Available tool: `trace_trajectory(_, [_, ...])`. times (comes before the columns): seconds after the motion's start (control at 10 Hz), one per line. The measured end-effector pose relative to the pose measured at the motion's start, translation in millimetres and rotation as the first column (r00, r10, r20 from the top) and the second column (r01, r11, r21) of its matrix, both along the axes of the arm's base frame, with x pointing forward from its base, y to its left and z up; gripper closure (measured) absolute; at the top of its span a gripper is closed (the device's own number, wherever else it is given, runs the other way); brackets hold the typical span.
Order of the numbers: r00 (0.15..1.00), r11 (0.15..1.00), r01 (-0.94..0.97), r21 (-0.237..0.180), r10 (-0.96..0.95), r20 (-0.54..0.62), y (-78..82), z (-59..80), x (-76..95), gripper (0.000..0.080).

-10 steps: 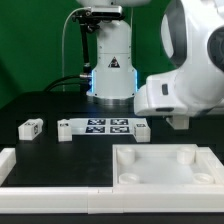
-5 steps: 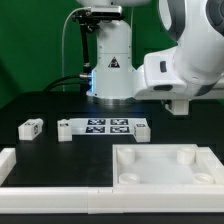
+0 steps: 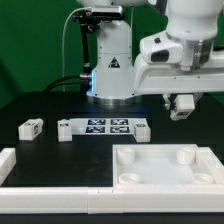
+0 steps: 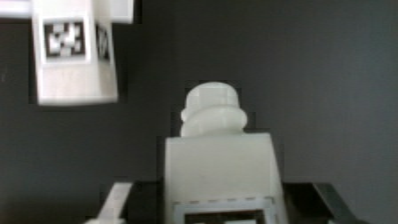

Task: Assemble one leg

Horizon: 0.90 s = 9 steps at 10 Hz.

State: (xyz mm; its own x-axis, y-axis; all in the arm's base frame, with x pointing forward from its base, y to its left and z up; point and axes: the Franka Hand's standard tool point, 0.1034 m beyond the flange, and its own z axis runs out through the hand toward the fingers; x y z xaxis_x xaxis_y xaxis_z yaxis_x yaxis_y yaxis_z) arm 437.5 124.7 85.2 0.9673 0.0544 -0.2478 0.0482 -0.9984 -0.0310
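My gripper [image 3: 183,104] hangs above the table at the exterior view's right, behind the large white panel [image 3: 140,168]. In the wrist view the gripper [image 4: 221,208] is shut on a leg [image 4: 221,150], a white block whose rounded end points away from the fingers [image 4: 121,198]. A second leg [image 4: 79,52] with a square tag lies on the dark table beside it. In the exterior view, loose legs [image 3: 64,130] lie at the left [image 3: 31,127] and at either end of the marker board, [image 3: 141,129].
The marker board [image 3: 108,127] lies in the middle of the table before the robot base [image 3: 110,60]. A white raised rail [image 3: 20,165] runs along the front left. The panel has round sockets near its corners [image 3: 190,155].
The arm has risen. The gripper, lower before, now hangs higher beyond the panel's far edge.
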Motion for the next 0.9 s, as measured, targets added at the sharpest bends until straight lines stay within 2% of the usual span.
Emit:
trace_trajectory(0.1, [0.995, 1.0, 0.008, 0.012, -0.009, 0.098, -2.4, 9.1, 10.6, 0.0509])
trace_trajectory(0.3, [0.958, 0.999, 0.001, 0.045, -0.013, 0.285, -4.6, 17.3, 37.4, 0.0509])
trace_trajectory(0.4, [0.945, 0.999, -0.017, 0.051, -0.001, 0.327, -4.0, 17.0, 39.9, 0.0509])
trace_trajectory(0.8, [0.949, 0.998, -0.034, 0.049, 0.017, 0.316, -4.2, 15.8, 41.0, 0.0509])
trace_trajectory(0.9, [0.947, 0.996, -0.068, 0.049, 0.049, 0.316, -3.5, 16.4, 56.0, 0.0509])
